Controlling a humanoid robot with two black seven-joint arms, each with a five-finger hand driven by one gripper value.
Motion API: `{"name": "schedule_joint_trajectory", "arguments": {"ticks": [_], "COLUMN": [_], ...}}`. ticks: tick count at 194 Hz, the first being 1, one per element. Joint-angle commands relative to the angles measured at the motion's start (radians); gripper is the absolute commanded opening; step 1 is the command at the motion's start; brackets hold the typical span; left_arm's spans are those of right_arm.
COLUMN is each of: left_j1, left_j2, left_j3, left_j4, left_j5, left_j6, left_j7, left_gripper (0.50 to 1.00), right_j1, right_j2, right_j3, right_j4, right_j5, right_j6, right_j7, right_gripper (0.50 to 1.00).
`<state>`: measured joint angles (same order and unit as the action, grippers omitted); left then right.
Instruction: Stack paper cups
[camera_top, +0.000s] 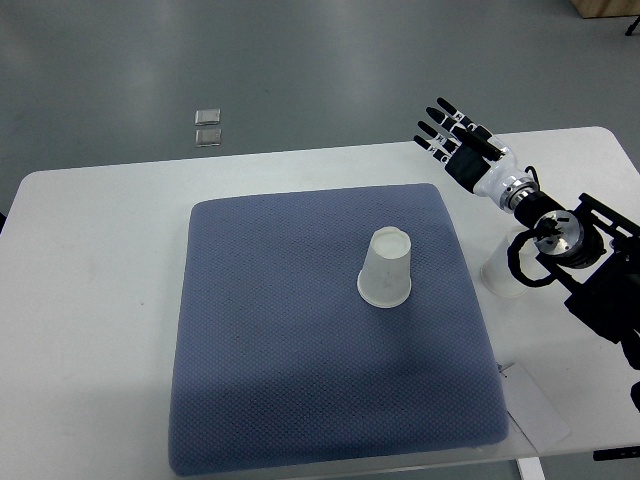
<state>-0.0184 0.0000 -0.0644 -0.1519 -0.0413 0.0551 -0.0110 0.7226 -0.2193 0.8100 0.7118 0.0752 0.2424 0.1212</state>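
Observation:
A white paper cup (386, 268) stands upside down near the middle of the blue mat (260, 370). A second white cup (500, 272) stands on the table just off the mat's right edge, partly hidden under my right forearm. My right hand (448, 133) hovers over the table's far edge, above and right of the mat, fingers spread and holding nothing. It is well apart from both cups. The left arm does not show.
The white table (90, 330) carries the mat. A white paper tag (535, 405) lies at the mat's near right corner. Two small clear squares (209, 128) lie on the grey floor beyond the table.

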Motion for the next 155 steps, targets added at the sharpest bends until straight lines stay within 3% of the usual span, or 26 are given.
{"name": "schedule_joint_trajectory", "arguments": {"ticks": [1, 155], "left_j1": [0.000, 0.002], "left_j2": [0.000, 0.000], "left_j3": [-0.002, 0.000], "left_j4": [0.000, 0.009], "left_j5": [0.000, -0.002], "left_j6": [0.000, 0.002], "left_j7": [0.000, 0.000], "left_gripper": [1.000, 1.000], "right_j1": [0.000, 0.020], "right_j2": [0.000, -0.029], "right_j3": [0.000, -0.009], "right_j4": [0.002, 0.012], "right_j5": [0.002, -0.002], "right_j6": [0.000, 0.005], "right_j7": [0.000, -0.014], "right_gripper": [0.915, 0.915]}}
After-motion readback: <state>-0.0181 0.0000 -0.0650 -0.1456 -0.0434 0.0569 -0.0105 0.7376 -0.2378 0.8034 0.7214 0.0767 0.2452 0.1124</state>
